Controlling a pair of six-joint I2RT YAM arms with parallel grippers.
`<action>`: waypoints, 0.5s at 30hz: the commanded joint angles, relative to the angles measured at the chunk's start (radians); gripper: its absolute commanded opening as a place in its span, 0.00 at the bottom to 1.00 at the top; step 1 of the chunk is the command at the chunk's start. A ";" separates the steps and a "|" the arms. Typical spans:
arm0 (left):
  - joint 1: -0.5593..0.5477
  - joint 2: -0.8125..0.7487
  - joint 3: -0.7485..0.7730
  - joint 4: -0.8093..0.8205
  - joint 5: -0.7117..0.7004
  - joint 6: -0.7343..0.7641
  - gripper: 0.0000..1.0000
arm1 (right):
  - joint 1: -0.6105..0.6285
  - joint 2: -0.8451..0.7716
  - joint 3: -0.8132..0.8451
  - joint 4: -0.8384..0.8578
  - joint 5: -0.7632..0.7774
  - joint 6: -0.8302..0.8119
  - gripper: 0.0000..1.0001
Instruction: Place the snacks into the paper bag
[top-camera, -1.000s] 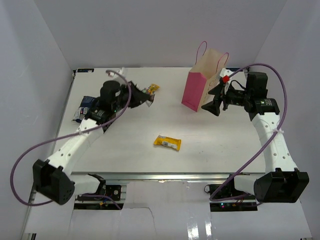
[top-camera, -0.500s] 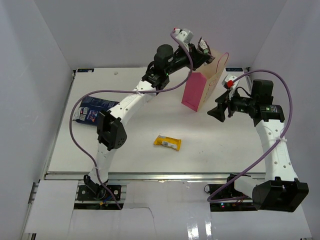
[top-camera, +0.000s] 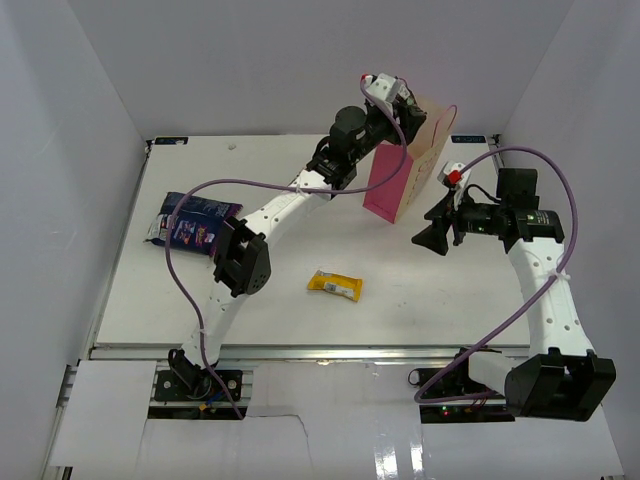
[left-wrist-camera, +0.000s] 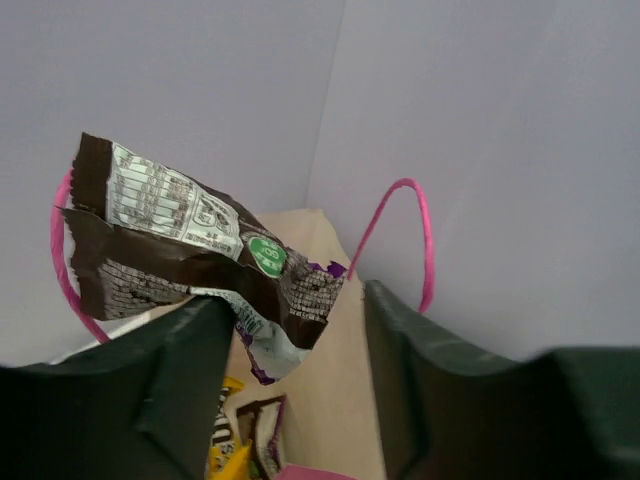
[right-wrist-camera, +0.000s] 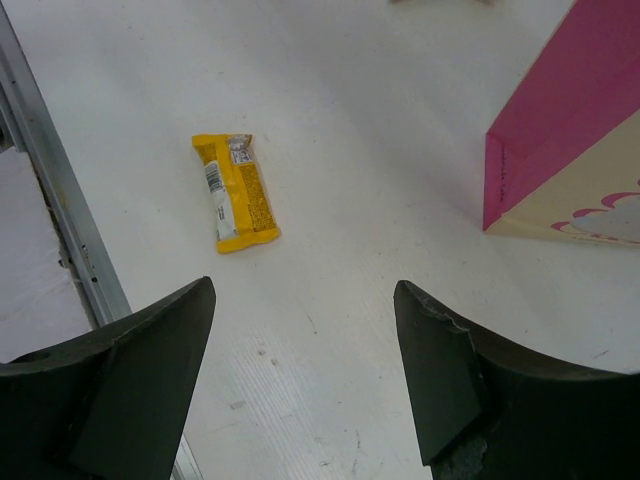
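Crinkled brown bar (left-wrist-camera: 190, 250) has moved above pink bag (top-camera: 385, 185)

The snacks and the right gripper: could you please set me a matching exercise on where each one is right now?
1 brown bar
2 yellow packet
3 blue-purple snack bag
4 right gripper

A flat on the left side of the table
B over the mouth of the paper bag
C open, beside the paper bag
D flat mid-table

Pairs: 1-B, 2-D, 3-A, 4-C.
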 joint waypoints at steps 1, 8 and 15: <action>-0.002 -0.030 0.009 0.050 -0.033 0.008 0.69 | 0.012 0.008 0.011 -0.056 -0.062 -0.090 0.78; -0.002 -0.097 -0.013 0.001 0.000 -0.012 0.82 | 0.119 0.052 0.003 -0.070 -0.048 -0.182 0.78; -0.002 -0.211 -0.089 -0.041 0.044 -0.022 0.83 | 0.207 0.124 0.025 -0.027 0.001 -0.175 0.78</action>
